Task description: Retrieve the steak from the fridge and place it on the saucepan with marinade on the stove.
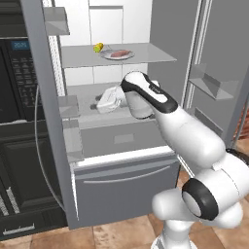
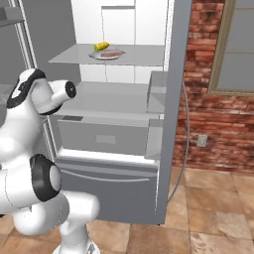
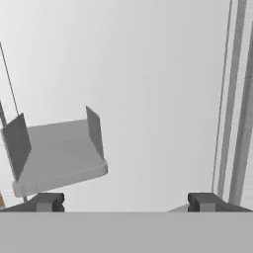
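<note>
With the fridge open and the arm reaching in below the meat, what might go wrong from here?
1. The pinkish-red steak lies on a white plate on the grey upper shelf; the open gripper sits lower, facing a door bin, so rising could strike the shelf edge.
2. A small yellow item beside the plate could be knocked off.
</note>
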